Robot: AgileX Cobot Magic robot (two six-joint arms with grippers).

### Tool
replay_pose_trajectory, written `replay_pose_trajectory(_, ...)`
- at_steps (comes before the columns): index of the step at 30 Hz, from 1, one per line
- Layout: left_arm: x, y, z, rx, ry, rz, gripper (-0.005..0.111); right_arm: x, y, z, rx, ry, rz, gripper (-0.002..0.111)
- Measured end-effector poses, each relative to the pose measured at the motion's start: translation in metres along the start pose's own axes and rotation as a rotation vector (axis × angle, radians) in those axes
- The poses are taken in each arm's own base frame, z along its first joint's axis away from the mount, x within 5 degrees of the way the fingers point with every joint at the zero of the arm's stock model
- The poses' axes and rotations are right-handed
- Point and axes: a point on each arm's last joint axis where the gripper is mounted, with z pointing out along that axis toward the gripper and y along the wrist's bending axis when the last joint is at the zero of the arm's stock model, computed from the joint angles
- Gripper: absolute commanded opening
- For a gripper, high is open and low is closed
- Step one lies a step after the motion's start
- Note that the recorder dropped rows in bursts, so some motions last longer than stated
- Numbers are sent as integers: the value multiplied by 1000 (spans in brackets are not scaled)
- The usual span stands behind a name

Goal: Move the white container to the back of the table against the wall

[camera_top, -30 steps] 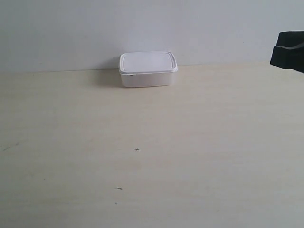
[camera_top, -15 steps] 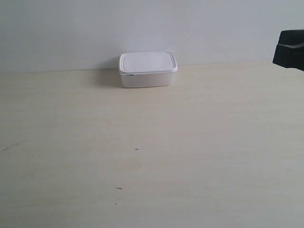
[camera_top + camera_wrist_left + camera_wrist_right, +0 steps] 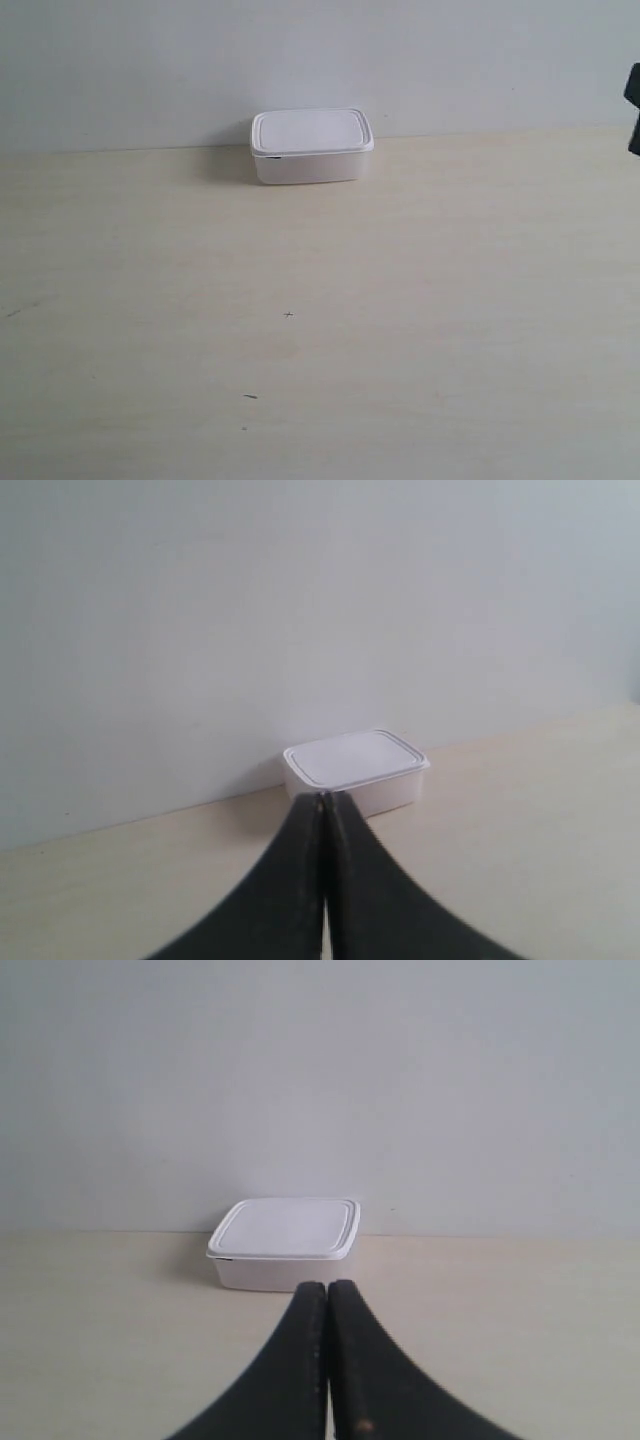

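Status: the white container [image 3: 311, 146] sits at the back of the table [image 3: 400, 300], long side looking flush along the wall [image 3: 300, 60]. Left gripper [image 3: 325, 800] and right gripper [image 3: 327, 1285] are both pinched closed on nothing, with the box straight ahead of each and well apart. Can't tell which is nearer.

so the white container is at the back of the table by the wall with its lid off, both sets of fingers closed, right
Not quite: the exterior view shows the lid on, not off. The rest holds: the white container is at the back of the table by the wall, with the left fingers and right fingers closed.
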Motion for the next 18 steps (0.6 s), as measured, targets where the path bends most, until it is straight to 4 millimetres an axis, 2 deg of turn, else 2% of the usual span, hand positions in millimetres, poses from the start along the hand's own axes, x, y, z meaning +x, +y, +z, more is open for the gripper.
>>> replay_pose_trajectory(10,38,3,-26,-30,-46,-2,0,45,-6,-54,0,-123,-81,0)
replay_pose_trajectory(18,78,4,-34,-35,-21,13,0,89,-12,-71,3,-152,-131,0)
